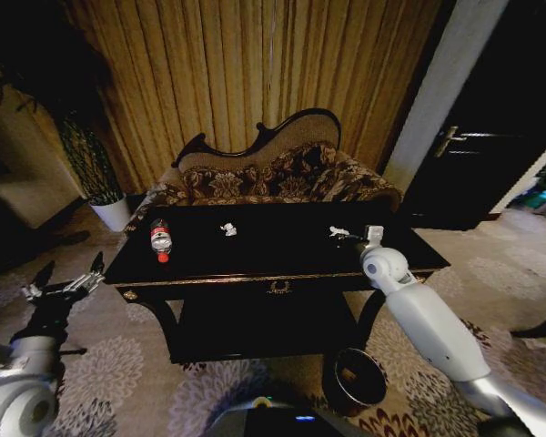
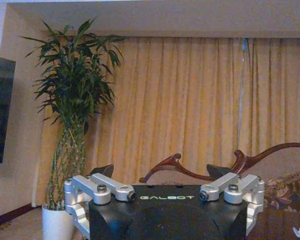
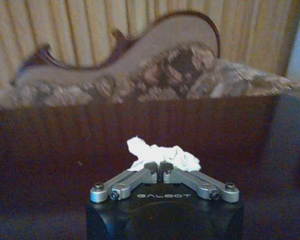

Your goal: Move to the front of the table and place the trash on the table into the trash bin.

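Right pincer (image 3: 159, 167): fingers closing together on the paper scrap (image 3: 162, 155) just ahead, over the bench (image 1: 282, 238).
Left pincer (image 1: 64, 287): waiting open, farther away.

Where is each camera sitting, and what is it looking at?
Head view: on the robot's head, looking down at the table, bottle, trash bin; both arms show, left tool open beside the table.
Left wrist view: on the left wrist, facing curtains and plant; open left tool at the picture's edge.
Right wrist view: on the right wrist, facing the sofa; right tool shut on a paper scrap.
Shared: the sofa.
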